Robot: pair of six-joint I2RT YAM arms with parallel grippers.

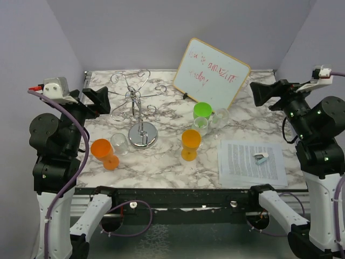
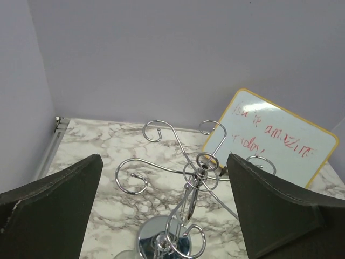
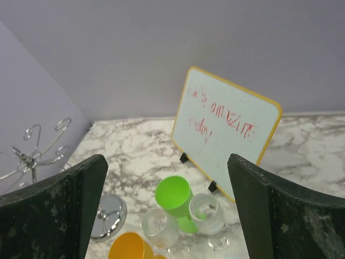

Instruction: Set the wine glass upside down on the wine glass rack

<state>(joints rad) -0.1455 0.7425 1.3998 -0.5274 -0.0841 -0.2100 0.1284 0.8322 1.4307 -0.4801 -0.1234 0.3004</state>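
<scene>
The wine glass rack [image 1: 141, 116], silver wire with curled arms on a round chrome base, stands left of the table's middle. It fills the left wrist view [image 2: 200, 174], and its base shows at the left of the right wrist view [image 3: 110, 215]. Several wine glasses stand upright: an orange one [image 1: 104, 152] and a clear one [image 1: 119, 143] near the rack's base, an orange one [image 1: 191, 143], a green one [image 1: 202, 111] and two clear ones [image 1: 201, 125] [image 1: 220, 117] in the middle. My left gripper [image 1: 99, 100] is open and empty, raised left of the rack. My right gripper [image 1: 264, 93] is open and empty at the far right.
A yellow-framed whiteboard [image 1: 211, 73] with red writing leans at the back. A printed sheet [image 1: 251, 162] with a small pale object [image 1: 261, 158] on it lies at the front right. Grey walls enclose the marble table [image 1: 172, 162].
</scene>
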